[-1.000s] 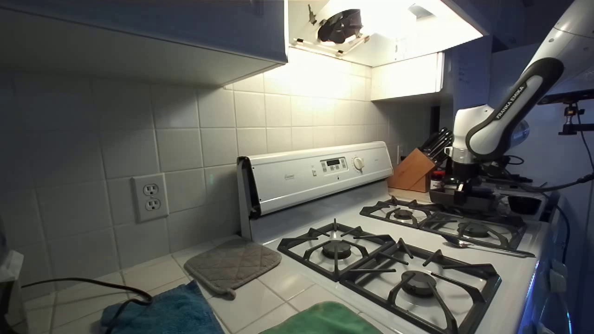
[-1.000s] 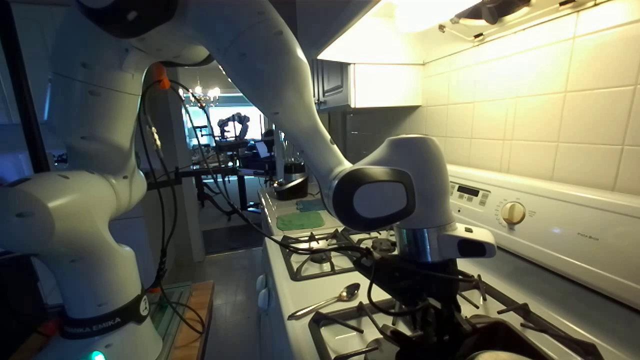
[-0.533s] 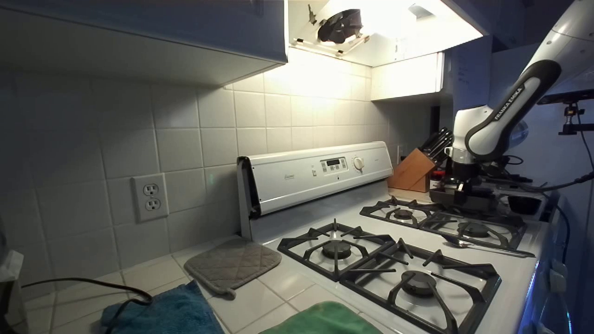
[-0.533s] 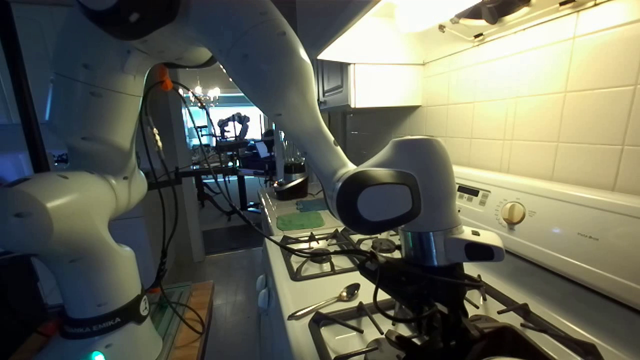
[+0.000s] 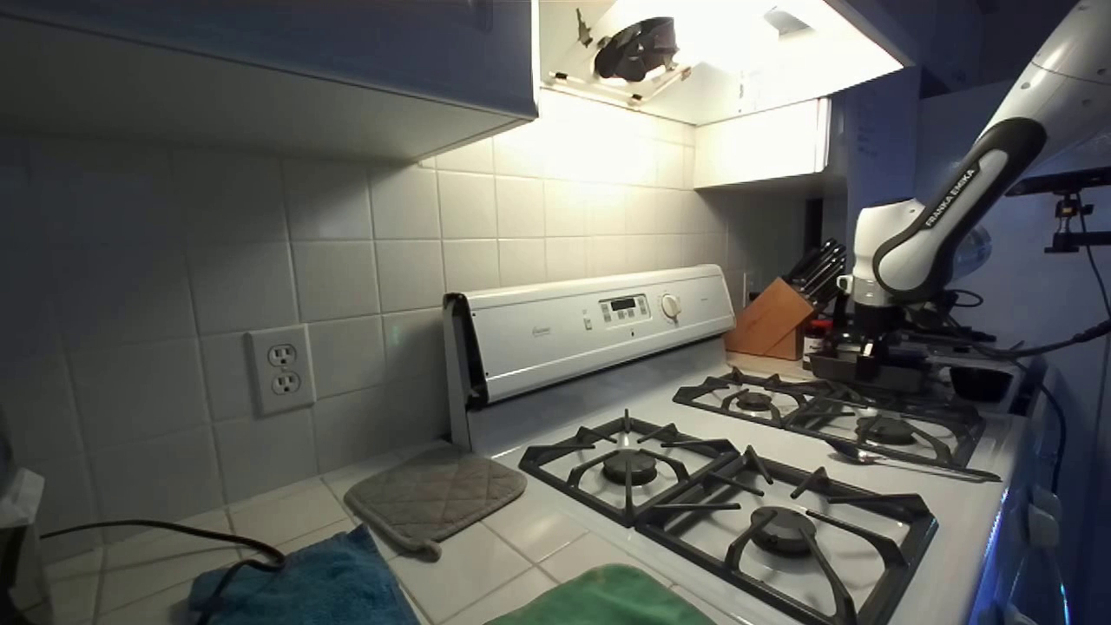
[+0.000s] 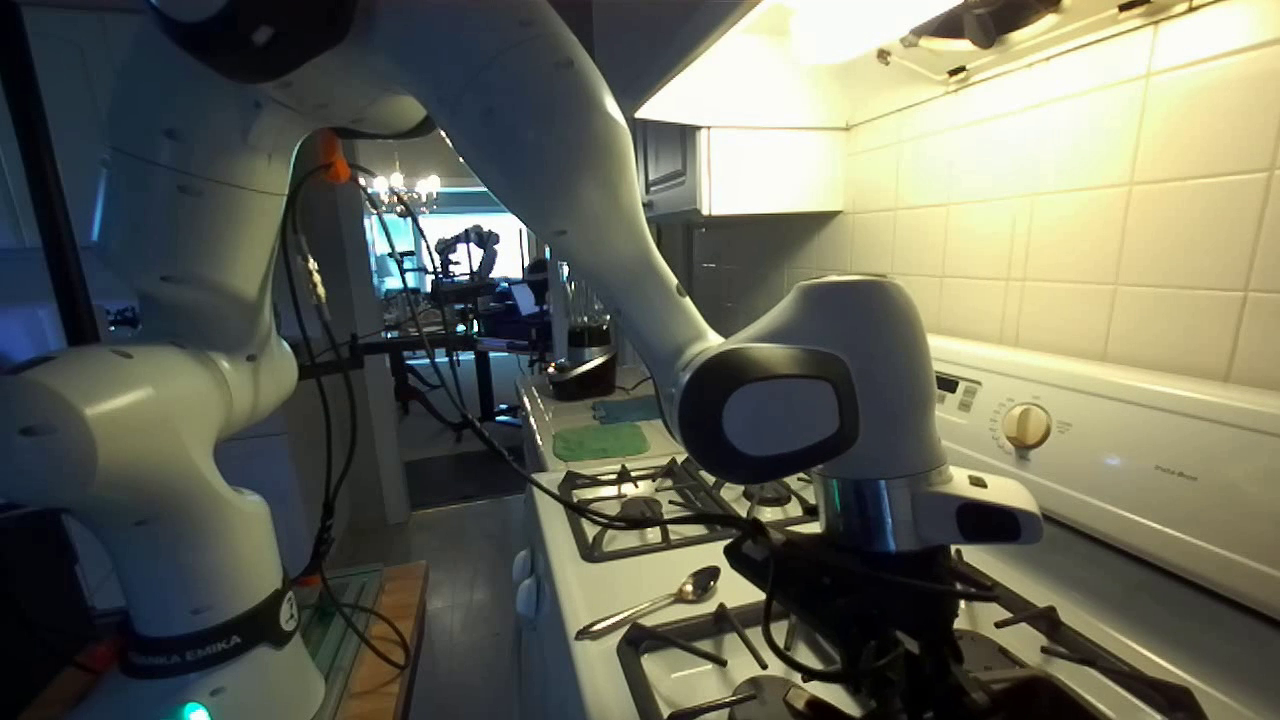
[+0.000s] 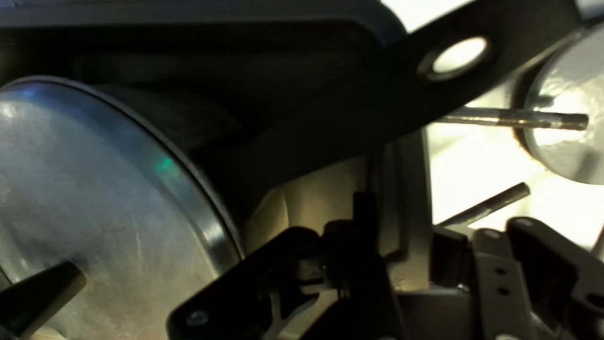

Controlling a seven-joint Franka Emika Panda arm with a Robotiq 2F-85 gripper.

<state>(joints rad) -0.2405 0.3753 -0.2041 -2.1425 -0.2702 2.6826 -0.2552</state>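
Note:
In the wrist view my gripper (image 7: 405, 236) straddles the wall of a dark rectangular tray (image 7: 415, 189), one finger inside and the other outside, shut on it. A round silver lid (image 7: 108, 203) lies inside at the left. Over the tray's corner crosses a flat dark handle (image 7: 330, 127) with a hole near its end. An exterior view has the tray (image 5: 838, 369) at the far end of the stove (image 5: 599, 417), below my wrist. In the opposite camera's picture the arm and its cables hide the fingertips. Whether the tray touches the grate I cannot tell.
A spoon (image 6: 700, 583) lies by the front far grate. Black grates (image 5: 629, 469) with prongs cover the stove. A knife block (image 5: 770, 321) and a red-capped jar (image 5: 816, 338) stand behind the tray. A grey pot holder (image 5: 438, 495) and green cloth (image 5: 603, 599) lie nearer.
The arm has moved a little toward the stove's far end and back panel, and the tray has shifted along with it. The spoon, cloths and knife block have stayed put.

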